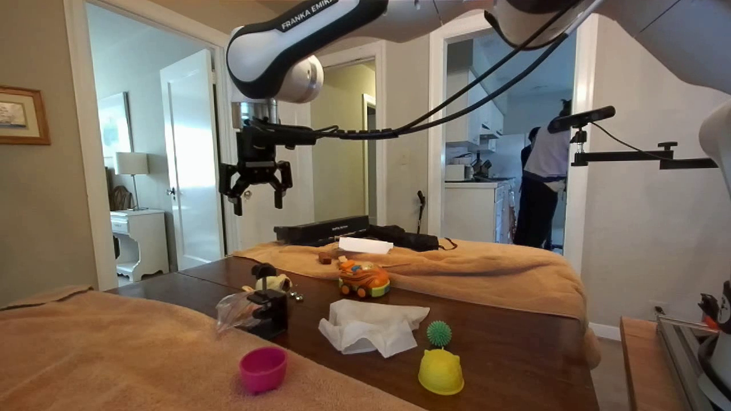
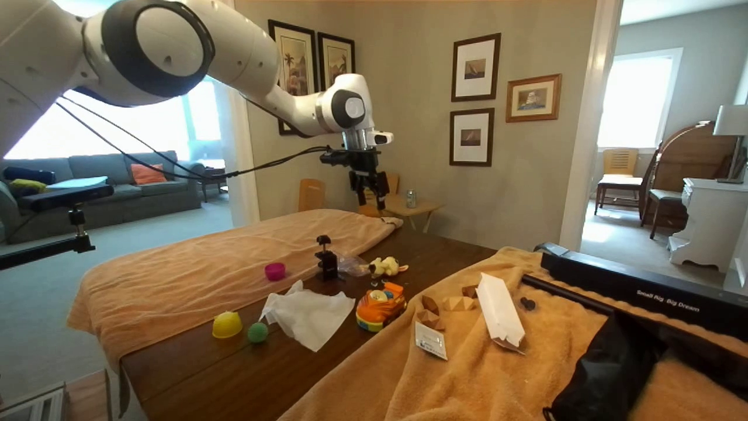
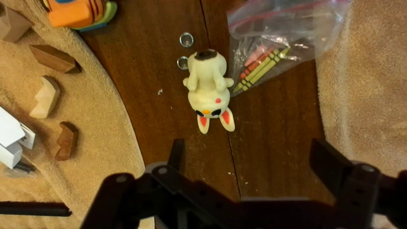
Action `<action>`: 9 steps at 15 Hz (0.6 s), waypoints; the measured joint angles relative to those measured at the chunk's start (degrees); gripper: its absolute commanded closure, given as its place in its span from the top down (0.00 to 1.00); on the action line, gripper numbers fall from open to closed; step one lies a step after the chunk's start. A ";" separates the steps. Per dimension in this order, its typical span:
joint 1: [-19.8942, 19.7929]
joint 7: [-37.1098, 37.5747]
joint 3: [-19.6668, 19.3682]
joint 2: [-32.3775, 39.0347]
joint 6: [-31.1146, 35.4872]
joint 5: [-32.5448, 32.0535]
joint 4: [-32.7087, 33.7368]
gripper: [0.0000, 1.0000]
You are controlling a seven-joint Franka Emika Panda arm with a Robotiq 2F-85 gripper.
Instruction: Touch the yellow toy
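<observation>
A pale yellow rabbit toy (image 3: 208, 95) with red-lined ears lies on its back on the dark wooden table in the wrist view. It also shows in both exterior views (image 1: 278, 283) (image 2: 384, 266), partly hidden by a black clamp in one of them. A bright yellow cup-like toy with small ears (image 1: 441, 372) stands rim down near the table's near end; it also shows in an exterior view (image 2: 227, 325) and is out of the wrist view. My gripper (image 3: 248, 146) is open and empty, high above the table's far end (image 1: 258, 205) (image 2: 371, 202), apart from both toys.
A black clamp (image 1: 273, 311) stands beside a plastic bag of crayons (image 3: 264, 63). An orange toy car (image 2: 380, 307), white tissue (image 2: 310, 316), green spiky ball (image 2: 258, 332) and pink cup (image 1: 262, 370) lie around. Towels (image 2: 234, 251) cover both table sides; a black box (image 2: 643, 286) lies on one.
</observation>
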 measured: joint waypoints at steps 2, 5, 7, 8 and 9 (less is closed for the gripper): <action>0.06 0.00 0.22 -3.25 0.28 -0.05 -4.72 1.00; -0.76 -1.00 1.64 -8.31 2.26 -0.06 -11.83 1.00; -1.78 -2.70 2.88 -11.69 4.52 -0.06 -16.86 1.00; -2.32 -3.65 3.49 -13.30 5.76 -0.06 -19.47 1.00; -2.85 -4.56 4.00 -14.88 6.92 -0.06 -22.03 1.00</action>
